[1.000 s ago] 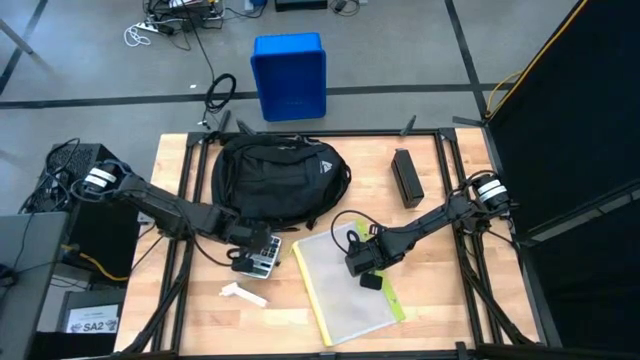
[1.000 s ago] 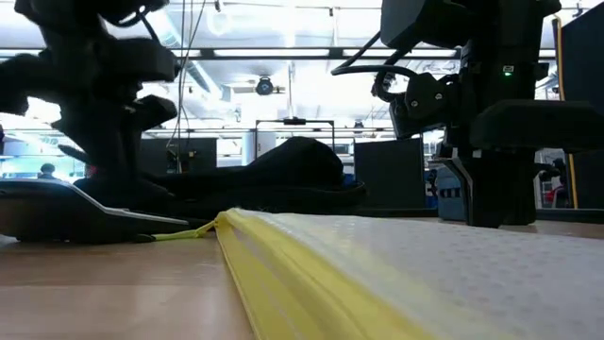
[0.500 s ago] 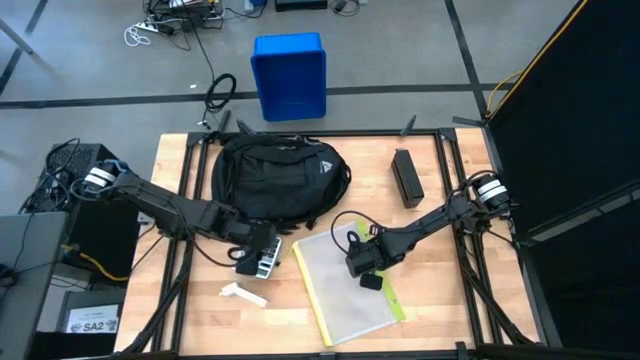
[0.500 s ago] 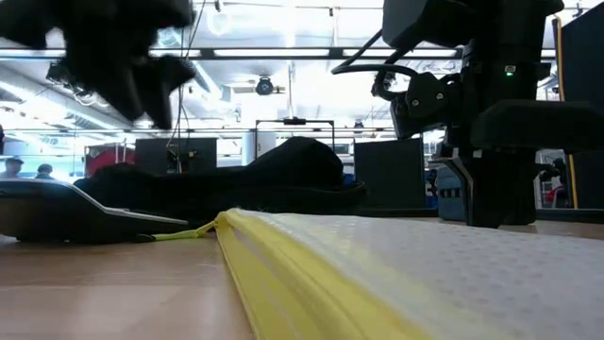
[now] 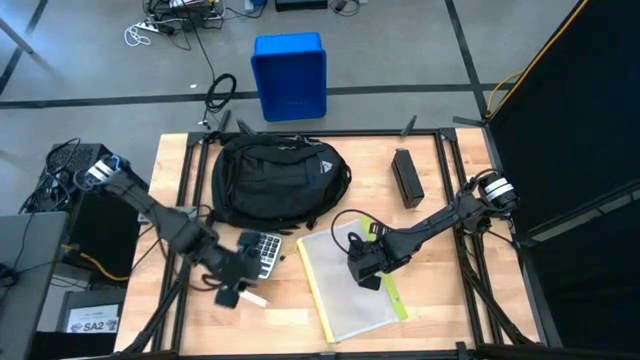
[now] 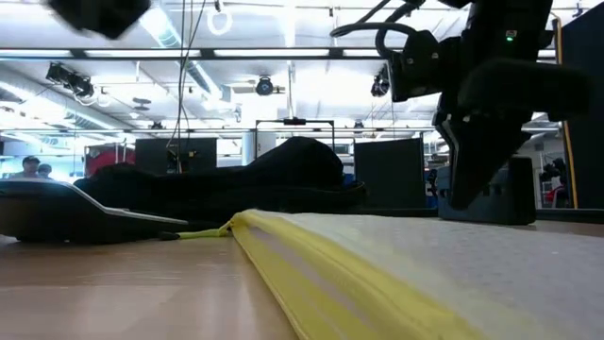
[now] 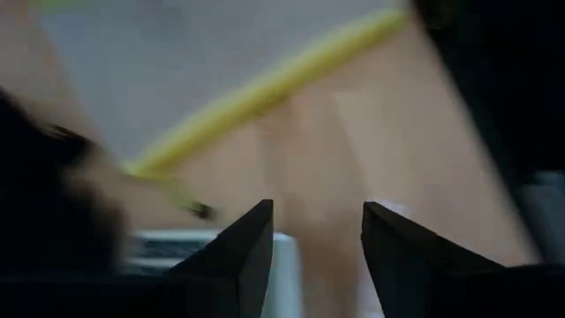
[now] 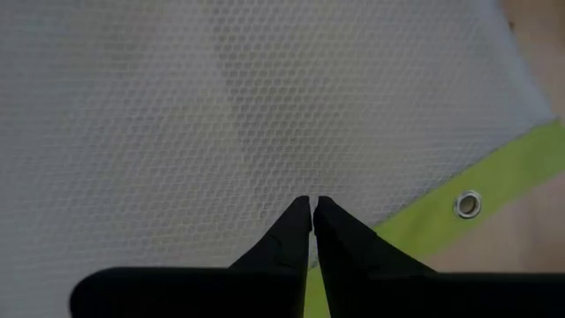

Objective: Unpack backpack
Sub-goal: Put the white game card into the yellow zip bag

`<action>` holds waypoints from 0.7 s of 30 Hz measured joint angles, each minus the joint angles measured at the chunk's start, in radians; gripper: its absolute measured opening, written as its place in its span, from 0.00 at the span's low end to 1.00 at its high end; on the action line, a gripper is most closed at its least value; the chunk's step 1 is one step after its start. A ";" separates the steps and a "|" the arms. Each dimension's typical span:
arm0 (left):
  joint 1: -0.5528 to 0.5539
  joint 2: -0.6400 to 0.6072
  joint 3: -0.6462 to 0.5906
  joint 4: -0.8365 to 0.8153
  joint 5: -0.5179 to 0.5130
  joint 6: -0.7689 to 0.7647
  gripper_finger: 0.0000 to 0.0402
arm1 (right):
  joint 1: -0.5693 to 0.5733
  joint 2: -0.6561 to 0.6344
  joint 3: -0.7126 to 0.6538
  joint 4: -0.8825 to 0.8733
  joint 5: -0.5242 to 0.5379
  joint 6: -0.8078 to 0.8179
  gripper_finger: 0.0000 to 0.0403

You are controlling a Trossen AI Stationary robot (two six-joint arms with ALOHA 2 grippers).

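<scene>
Backpack [image 5: 278, 182] lies flat at the back-centre of the bench [image 5: 430, 318], its long axis running left-right across the bench, logo end toward the right.

Left claw [image 5: 232, 291] is near the front-left, over the bench just beside the calculator [image 5: 262, 252] and a small white piece [image 5: 255, 298]. Fingers parted with bare bench showing between them in the left wrist view, nothing held. From it the backpack lies away toward the back of the bench and slightly right, with the calculator in between.

Right claw [image 5: 362, 268] is front-centre, down over the mesh pouch [image 5: 345, 290] with the yellow-green edge. Fingers pinched together; the right wrist view shows the tips meeting against the mesh, but I can't tell whether they actually have fabric between them. From it the backpack lies back and to the left.

Both claws are similarly far from the bag; the left is closer to the bag's left half, the right to the logo end. My read: whichever goes next has to travel toward the back of the bench and come at the bag across its short axis.

Also out: a black box [image 5: 406, 177] at back-right, well apart from the bag. Blue bin [image 5: 289, 75] on the floor behind the bench.

Writing: pale triangular logo on the bag, no legible text. A label reading "SA2" [image 5: 92, 324] on gear beside the bench, lower left. Calculator keys too small to read.
</scene>
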 joint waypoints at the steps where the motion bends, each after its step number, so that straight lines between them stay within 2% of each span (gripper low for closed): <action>1: -0.026 0.001 0.000 0.003 0.017 -0.046 0.36 | 0.001 0.000 0.000 0.001 0.003 0.000 0.00; 4: -0.103 0.002 0.000 0.017 0.013 -0.133 0.36 | 0.003 0.000 0.000 0.010 0.015 0.000 0.00; 9: -0.198 0.044 -0.044 0.086 -0.073 -0.118 0.36 | 0.003 -0.002 0.002 0.037 0.022 -0.005 0.00; 12: -0.208 0.081 -0.068 0.144 -0.088 -0.081 0.39 | 0.003 -0.002 0.002 0.058 0.029 -0.023 0.00; 21: -0.173 0.210 -0.072 0.078 -0.116 -0.079 0.58 | 0.003 -0.004 0.002 0.085 0.029 -0.046 0.00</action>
